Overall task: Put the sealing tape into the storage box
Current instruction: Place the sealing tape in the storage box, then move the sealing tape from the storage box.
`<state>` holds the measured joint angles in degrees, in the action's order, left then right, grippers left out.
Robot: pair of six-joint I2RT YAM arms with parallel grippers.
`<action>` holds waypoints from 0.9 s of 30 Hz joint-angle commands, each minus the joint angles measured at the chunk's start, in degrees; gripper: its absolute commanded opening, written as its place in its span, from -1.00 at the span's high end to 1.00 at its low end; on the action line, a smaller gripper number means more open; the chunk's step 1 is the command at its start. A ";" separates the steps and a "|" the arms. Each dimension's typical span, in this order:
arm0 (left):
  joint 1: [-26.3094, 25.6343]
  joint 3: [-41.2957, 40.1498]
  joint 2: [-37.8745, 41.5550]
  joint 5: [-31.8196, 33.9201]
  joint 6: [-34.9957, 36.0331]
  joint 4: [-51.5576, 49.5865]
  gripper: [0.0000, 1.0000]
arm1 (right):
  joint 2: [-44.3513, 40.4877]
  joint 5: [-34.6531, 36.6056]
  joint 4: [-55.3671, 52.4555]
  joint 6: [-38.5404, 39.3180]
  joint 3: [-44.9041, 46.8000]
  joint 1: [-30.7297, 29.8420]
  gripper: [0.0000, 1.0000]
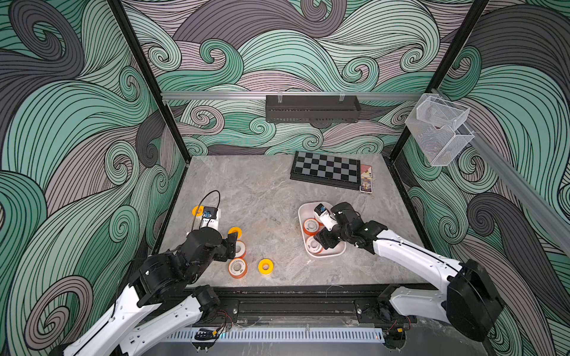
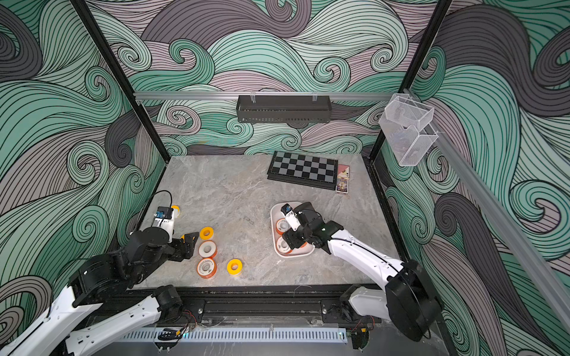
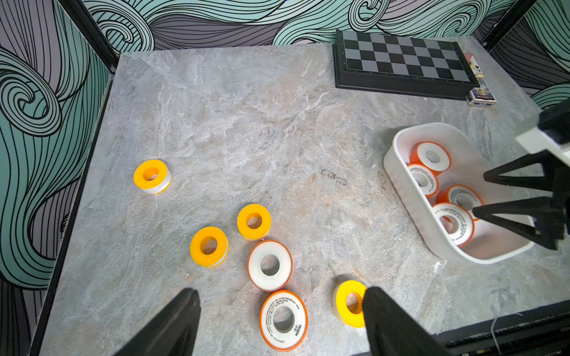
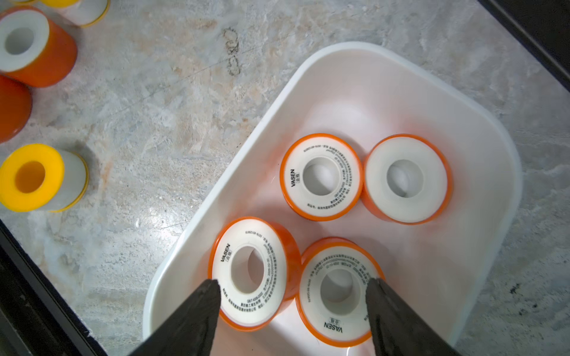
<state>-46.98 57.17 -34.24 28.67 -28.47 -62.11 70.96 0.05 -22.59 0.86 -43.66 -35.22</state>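
We count ten spools of sealing tape (image 3: pixel 270 265), each a short round drum with a centre hole: six orange-rimmed spools (image 4: pixel 320 177) with white faces and four yellow spools (image 3: pixel 209 246) of slightly smaller build. Four orange-rimmed ones sit inside the storage box (image 4: pixel 385 101), a shallow white plastic tray with rounded corners and a smooth raised rim. Three of them show printed faces and one a plain white face.

The other two orange-rimmed ones lie just beside each other on the bench (image 1: pixel 262 191), a grey stone-look slab with pale veins. Three yellow ones lie near them, and the fourth (image 3: pixel 151 175) lies apart by the left edge.

The left fingers (image 3: pixel 179 326), black and tapering, are spread wide above this loose group and pinch nothing. The right fingers (image 4: pixel 191 317) are spread wide over the box, their tips above two printed spools, gripping neither.

At the back of the bench lies one flat chessboard (image 1: pixel 325 169) in black and grey squares. One long black perforated bin (image 1: pixel 311 109) hangs on the back rail, and two clear mesh baskets (image 1: pixel 438 123) hang on the right rail
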 commanded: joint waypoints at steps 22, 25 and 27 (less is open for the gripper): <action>0.37 -0.47 1.41 -1.79 1.47 1.22 -0.72 | 7.71 -6.55 -7.60 -20.63 -1.77 5.36 -0.17; 0.33 -0.62 1.96 -1.76 1.34 1.28 -0.72 | 9.79 -6.62 -5.68 -21.03 -2.38 5.60 -0.23; 0.27 -0.69 2.16 -1.77 1.41 1.30 -0.72 | 10.96 -6.86 -4.28 -21.61 -2.50 5.99 -0.29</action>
<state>-46.98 56.69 -33.06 27.38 -27.64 -61.69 81.06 -5.21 -29.63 -19.57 -44.62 -29.67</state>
